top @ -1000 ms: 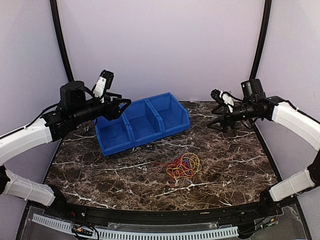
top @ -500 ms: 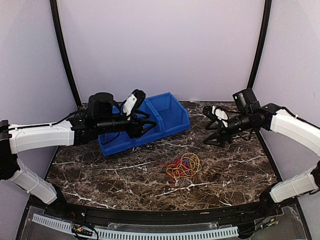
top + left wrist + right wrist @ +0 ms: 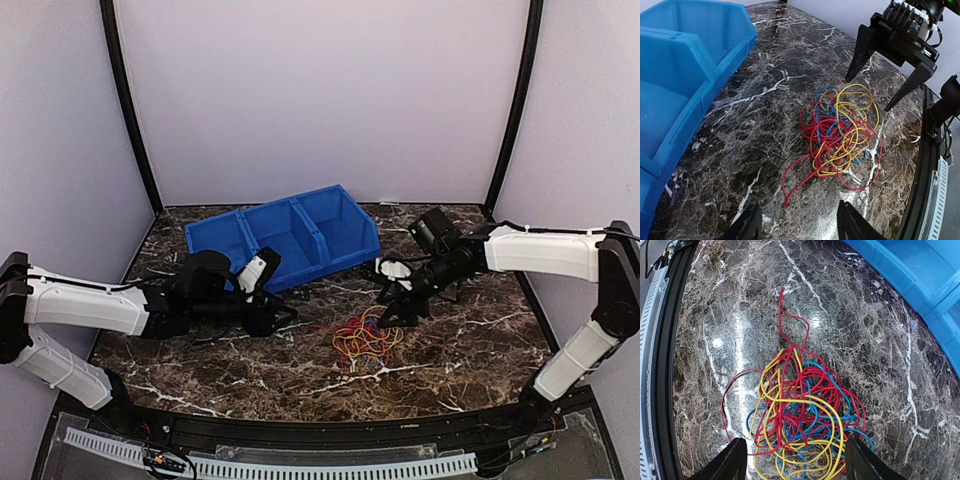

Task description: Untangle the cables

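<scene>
On the left, we are seeing the left gripper (image 3: pixel 278 316) hanging low over the dark marbled table (image 3: pixel 200 352), pointing right toward the cables. Its jaws are standing apart, and in the left wrist view its two fingers (image 3: pixel 746 227) are framing bare table with nothing gripped between them. Behind it, the blue bin (image 3: pixel 290 232) with three compartments is sitting at the back of the table, well apart from the cables.

Moving right, we are finding the cables (image 3: pixel 366 335) lying near the middle of the table as one tangled heap of red, yellow and blue loops. One red end is trailing out toward the left gripper.

On the right, the right gripper (image 3: pixel 392 308) is hanging just over the far edge of the heap, angled downward. Its jaws are spread wide and are holding nothing; its fingertips (image 3: pixel 849 77) are touching neither the table nor the wires.
</scene>
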Controlling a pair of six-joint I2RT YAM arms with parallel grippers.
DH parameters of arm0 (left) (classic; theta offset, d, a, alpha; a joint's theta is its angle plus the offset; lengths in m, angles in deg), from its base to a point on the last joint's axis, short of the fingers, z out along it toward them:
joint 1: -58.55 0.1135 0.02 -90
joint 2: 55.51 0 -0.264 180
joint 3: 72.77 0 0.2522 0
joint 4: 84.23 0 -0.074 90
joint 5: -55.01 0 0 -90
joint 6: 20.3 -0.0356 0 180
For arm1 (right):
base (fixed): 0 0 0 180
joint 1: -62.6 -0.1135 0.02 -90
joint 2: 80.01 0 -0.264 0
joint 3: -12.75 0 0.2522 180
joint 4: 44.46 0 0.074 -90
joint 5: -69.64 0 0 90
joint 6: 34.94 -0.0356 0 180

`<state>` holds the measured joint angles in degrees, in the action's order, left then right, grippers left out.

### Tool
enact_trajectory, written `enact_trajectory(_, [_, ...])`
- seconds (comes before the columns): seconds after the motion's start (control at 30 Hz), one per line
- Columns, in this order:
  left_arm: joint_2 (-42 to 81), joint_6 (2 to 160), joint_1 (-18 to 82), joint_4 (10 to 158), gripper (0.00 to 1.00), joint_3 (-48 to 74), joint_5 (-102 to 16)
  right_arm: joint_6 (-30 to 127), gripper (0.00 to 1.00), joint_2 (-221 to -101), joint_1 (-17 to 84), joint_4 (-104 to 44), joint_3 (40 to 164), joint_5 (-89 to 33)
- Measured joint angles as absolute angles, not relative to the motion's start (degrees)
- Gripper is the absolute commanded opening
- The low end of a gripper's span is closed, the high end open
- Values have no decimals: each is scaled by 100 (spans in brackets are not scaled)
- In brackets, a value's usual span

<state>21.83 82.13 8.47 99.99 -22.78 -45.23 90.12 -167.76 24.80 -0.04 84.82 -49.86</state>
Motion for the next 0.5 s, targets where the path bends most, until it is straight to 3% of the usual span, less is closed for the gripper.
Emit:
enact_trajectory(0.27, [1761,8722,851,10235,44,-2381,-3935,8916,56,-17147,2382,42,9096,-4846])
enact_trajectory(0.5, [2611,9043,790,10724,40,-2249,-4540,8671,44,-17333,3099,144,9568,-5152])
